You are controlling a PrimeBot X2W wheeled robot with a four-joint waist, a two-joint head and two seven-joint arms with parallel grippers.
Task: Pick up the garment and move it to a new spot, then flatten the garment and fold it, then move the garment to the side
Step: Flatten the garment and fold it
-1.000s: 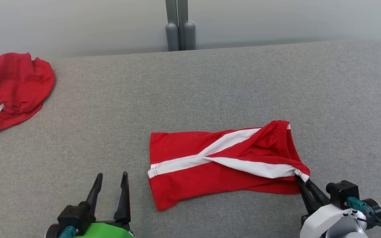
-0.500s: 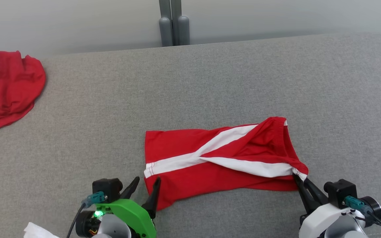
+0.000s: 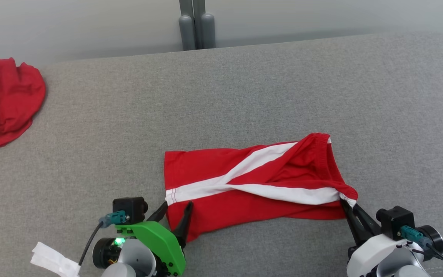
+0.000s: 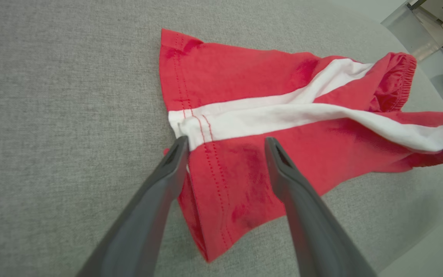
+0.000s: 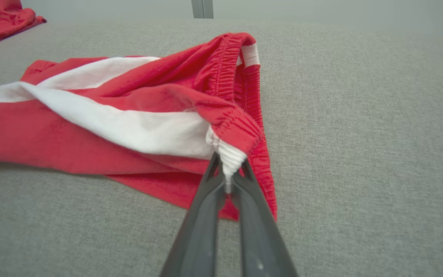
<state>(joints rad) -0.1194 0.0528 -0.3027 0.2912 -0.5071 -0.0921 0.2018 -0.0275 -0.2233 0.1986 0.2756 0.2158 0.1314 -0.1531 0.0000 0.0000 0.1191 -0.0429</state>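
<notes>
Grey surface [image 3: 244,96], two garments [image 3: 252,184] [image 3: 4,100], two hands [image 3: 177,206] [image 3: 347,204]

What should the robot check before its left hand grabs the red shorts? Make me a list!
1. Right gripper shut on the shorts' waistband corner: ok.
2. Left gripper open, straddling the hem edge: ok.
3. Both cloth layers between the left fingers: cannot tell.
4. Shorts lying flat: not ok, the waistband end is twisted and bunched.
5. Other red garment lies apart, at the far left: ok.
</notes>
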